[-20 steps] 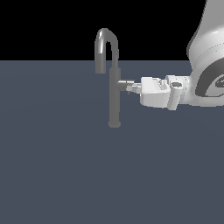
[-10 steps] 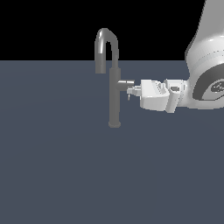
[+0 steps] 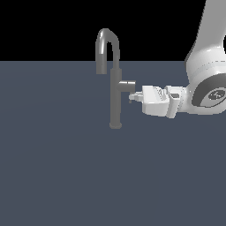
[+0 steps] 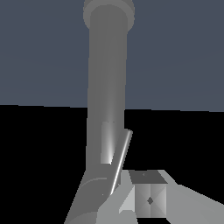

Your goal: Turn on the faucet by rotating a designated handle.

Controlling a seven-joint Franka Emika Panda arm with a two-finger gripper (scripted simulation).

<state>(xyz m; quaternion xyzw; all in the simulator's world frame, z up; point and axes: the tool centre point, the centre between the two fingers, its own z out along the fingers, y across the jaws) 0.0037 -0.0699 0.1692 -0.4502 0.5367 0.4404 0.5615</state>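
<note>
The grey faucet (image 3: 115, 99) stands upright on its small round base, its gooseneck spout (image 3: 106, 44) arching toward the exterior view's left. A stubby cylinder (image 3: 128, 84) juts from the column toward the exterior view's right. The handle (image 4: 120, 161) shows in the wrist view as a thin slanted rod beside the column (image 4: 107, 78). My gripper (image 3: 132, 97) reaches in horizontally from the exterior view's right, just under the stub's end. Its fingers (image 4: 148, 199) are pressed together, shut on nothing, right by the rod's lower end. Whether they touch the rod I cannot tell.
A flat dark blue-grey surface (image 3: 66, 167) spreads around the faucet's base. My white arm (image 3: 207, 84) fills the exterior view's right side, rising above the gripper.
My fingertips have dropped from level with the stub to just below it, staying close to the column. The wrist has tilted slightly. The faucet's column and spout have not moved.
</note>
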